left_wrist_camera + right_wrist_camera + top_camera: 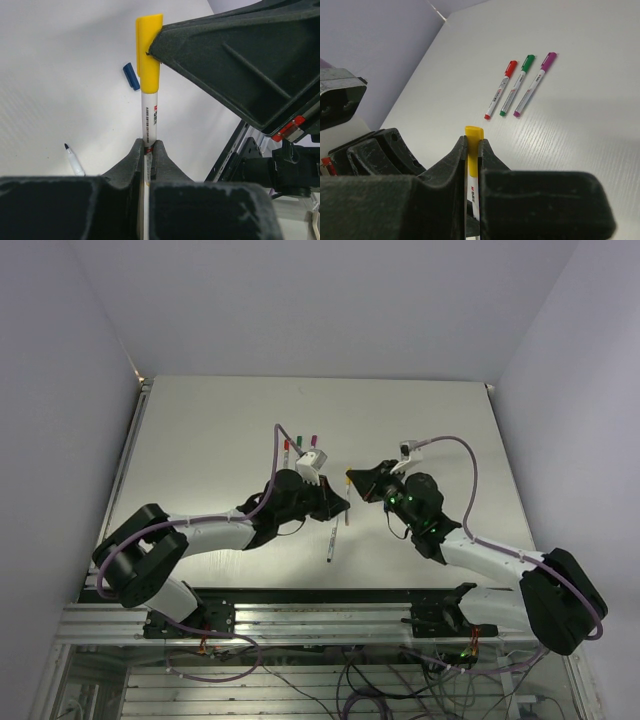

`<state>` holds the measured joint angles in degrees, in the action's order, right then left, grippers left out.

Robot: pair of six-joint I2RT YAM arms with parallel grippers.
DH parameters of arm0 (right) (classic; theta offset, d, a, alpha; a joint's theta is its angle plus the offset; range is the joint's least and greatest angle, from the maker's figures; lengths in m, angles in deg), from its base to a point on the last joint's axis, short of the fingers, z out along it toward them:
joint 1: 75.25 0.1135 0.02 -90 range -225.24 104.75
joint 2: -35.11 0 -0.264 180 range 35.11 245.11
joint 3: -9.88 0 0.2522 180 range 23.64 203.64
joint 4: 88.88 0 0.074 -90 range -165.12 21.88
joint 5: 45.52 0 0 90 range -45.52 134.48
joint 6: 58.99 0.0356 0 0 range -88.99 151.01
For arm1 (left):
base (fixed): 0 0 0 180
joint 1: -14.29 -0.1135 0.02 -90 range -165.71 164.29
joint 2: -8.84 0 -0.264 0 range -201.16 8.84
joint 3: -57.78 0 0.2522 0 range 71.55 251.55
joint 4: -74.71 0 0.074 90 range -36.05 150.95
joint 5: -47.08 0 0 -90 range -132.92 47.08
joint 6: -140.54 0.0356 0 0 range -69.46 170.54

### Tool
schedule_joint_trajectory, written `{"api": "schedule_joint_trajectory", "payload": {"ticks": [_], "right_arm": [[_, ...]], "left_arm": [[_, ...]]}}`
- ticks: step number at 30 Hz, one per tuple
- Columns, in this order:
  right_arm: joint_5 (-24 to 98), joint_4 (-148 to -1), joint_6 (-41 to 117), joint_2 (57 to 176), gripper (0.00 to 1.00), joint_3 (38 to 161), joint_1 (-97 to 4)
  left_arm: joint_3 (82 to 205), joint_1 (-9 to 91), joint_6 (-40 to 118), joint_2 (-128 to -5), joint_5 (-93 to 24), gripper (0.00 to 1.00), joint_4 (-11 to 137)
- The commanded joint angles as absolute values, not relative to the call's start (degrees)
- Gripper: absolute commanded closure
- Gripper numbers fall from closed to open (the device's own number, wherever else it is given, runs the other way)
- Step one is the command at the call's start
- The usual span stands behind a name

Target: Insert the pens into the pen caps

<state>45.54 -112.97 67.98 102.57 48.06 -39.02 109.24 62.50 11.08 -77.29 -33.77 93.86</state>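
**Findings.** Nearest the arm bases, one uncapped pen (331, 540) lies loose on the table (200, 430), just beneath the two grippers. A blue cap (131, 76) lies on the surface apart from it.

Above these, the left gripper (147, 148) is clamped tight on the barrel of a pen (150, 112), which is held clear of the table. The right gripper (471, 146) is pinched on the yellow cap (149, 55), which sits over that pen's tip. Whether the cap is fully seated cannot be told.

Farther off, three capped pens lie side by side: red (499, 91), green (516, 86) and magenta (535, 85).

**Risks.**
- The two grippers stand very near each other. More pushing could bring them into contact, or bow the thin barrel if the axes are off line.
- A cap that is only half on may fall off at release.
- A low set-down could knock the loose pen beneath.

**Clearance.** Bare table lies open to the left and right of the work. The finished pens and all table edges are well apart from it.
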Motion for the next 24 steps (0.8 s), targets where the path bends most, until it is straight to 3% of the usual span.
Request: {"api": "schedule_joint_trajectory", "payload": {"ticks": [1,13,18,24], "right_arm": [[39.78,-101.40,67.28,105.18,1.00,47.18,-36.10],[44.52,-101.24,65.72,105.35,0.99,50.11,-35.08],[53.85,-99.58,63.94,102.02,0.69,54.35,-35.08],[65.69,-98.76,61.07,94.99,0.63,56.42,-35.07]], "left_arm": [[111.78,59.39,12.69,-73.26,-42.49,0.93,105.05],[112.41,58.45,13.49,-74.50,-40.75,0.93,100.63],[112.77,58.47,15.92,-75.65,-41.19,0.93,94.17],[113.14,58.46,17.93,-78.39,-43.15,0.93,88.74]]}}
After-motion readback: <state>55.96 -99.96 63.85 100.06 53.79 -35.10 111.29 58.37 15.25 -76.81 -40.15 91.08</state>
